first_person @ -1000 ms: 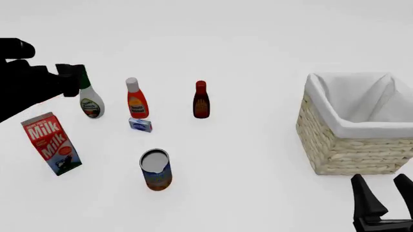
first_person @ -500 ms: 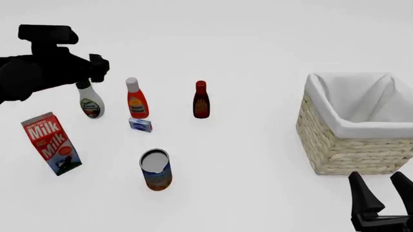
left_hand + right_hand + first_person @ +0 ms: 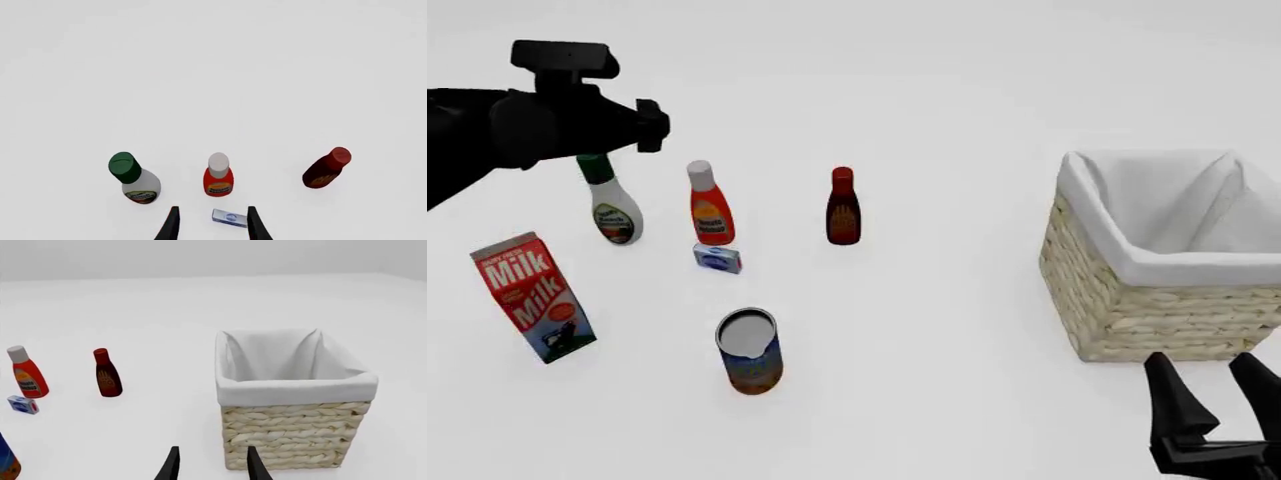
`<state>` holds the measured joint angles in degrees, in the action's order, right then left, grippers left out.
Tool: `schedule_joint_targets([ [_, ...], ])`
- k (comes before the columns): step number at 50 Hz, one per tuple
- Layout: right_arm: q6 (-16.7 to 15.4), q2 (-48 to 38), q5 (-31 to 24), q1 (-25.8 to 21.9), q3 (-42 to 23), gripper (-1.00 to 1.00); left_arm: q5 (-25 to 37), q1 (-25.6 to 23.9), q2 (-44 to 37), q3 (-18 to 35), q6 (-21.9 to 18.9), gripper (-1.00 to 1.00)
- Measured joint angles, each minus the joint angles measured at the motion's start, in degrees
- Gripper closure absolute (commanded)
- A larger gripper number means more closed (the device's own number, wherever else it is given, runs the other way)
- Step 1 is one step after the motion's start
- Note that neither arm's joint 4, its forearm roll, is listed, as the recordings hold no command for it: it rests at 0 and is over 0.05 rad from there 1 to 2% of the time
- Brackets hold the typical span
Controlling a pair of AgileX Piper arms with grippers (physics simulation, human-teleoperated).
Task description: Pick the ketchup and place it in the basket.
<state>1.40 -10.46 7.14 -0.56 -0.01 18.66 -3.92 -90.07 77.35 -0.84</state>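
The ketchup (image 3: 710, 210) is a red-orange squeeze bottle with a pale cap, standing upright left of the table's middle; it also shows as ketchup (image 3: 218, 180) and ketchup (image 3: 27, 377). My left gripper (image 3: 649, 126) hovers above and to the left of it, near the white bottle's cap. In the left wrist view this gripper (image 3: 212, 229) is open and holds nothing, with the ketchup just ahead of the fingertips. The wicker basket (image 3: 1148, 315) with its white liner stands at the right, also seen as basket (image 3: 293, 432). My right gripper (image 3: 1201, 365) is open and sits low in front of the basket, and shows again as right gripper (image 3: 213, 452).
A white bottle with a green cap (image 3: 614, 212) stands left of the ketchup, and a dark-red bottle (image 3: 843, 208) to its right. A small blue box (image 3: 718, 258) lies just in front of the ketchup. Nearer are a milk carton (image 3: 534, 297) and a can (image 3: 749, 350).
My left arm has risen and swung to the right, from beside the white bottle to above it, nearer the ketchup. The right gripper has risen slightly. No object has moved.
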Motion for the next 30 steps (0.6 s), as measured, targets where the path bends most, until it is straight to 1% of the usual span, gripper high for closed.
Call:
schedule_joint_targets([
  [30,0.7,-3.9,3.1,-0.2,0.0,-1.0,-1.5,0.9,-11.7,7.6,0.7,-1.0],
])
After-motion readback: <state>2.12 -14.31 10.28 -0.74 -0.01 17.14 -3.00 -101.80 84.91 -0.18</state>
